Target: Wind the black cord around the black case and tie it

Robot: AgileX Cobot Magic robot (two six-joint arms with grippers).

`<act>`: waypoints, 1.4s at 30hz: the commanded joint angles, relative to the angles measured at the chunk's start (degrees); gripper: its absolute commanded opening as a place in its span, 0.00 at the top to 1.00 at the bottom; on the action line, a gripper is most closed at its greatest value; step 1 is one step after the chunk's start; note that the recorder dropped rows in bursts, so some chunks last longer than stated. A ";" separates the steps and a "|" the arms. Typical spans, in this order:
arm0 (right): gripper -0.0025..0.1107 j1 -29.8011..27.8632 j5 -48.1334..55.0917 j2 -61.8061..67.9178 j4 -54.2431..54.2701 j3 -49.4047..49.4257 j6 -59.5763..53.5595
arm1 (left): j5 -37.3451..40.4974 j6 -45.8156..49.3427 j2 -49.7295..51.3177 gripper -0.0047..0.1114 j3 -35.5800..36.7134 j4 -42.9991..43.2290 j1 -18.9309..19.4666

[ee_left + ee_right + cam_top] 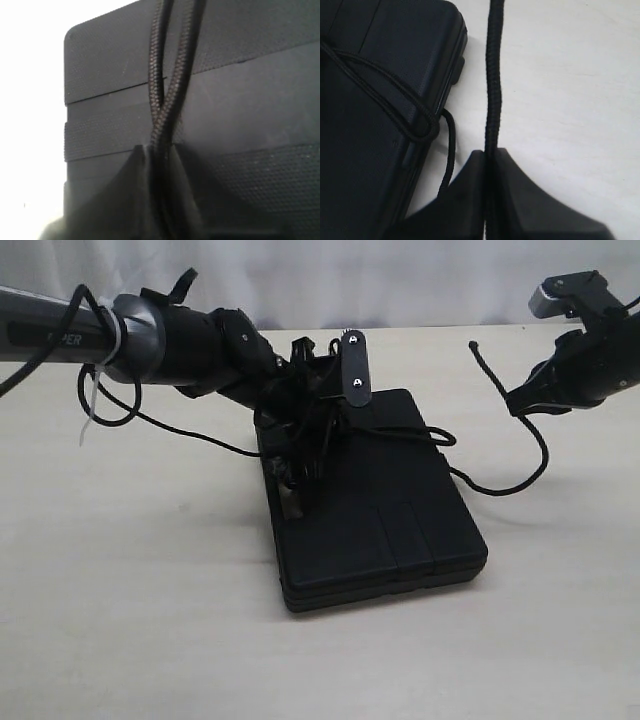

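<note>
Count for you: one case (390, 510) is lying on one table (150, 590). One cord (520, 475) is trailing across it. Two strands of that cord are running side by side in the left wrist view, and a single strand is running through the right wrist view. You are working two arms with two grippers: left gripper (160, 155) and right gripper (490, 155). One white tie (88, 405) is hanging off the left arm.

R gripper (490, 153) tight on black cord (493, 75); cord loop at edge of black case (360, 165), pale table (570, 100) alongside.
</note>
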 commanded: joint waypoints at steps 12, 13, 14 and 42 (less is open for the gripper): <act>0.94 0.04 0.21 -0.39 0.61 0.26 -0.11 | 2.95 1.37 -1.71 0.96 0.37 -2.77 -1.76; 0.94 0.04 0.21 -0.39 0.61 0.26 -0.11 | 3.77 1.37 -1.97 0.96 0.37 -2.77 -1.76; 0.94 0.04 0.20 -0.39 0.74 0.26 -0.11 | 4.61 1.37 -2.29 0.96 0.37 -2.77 -1.76; 0.94 5.86 3.08 -8.35 1.78 9.56 -6.26 | 24.07 -4.37 -5.72 0.96 0.37 -36.02 11.26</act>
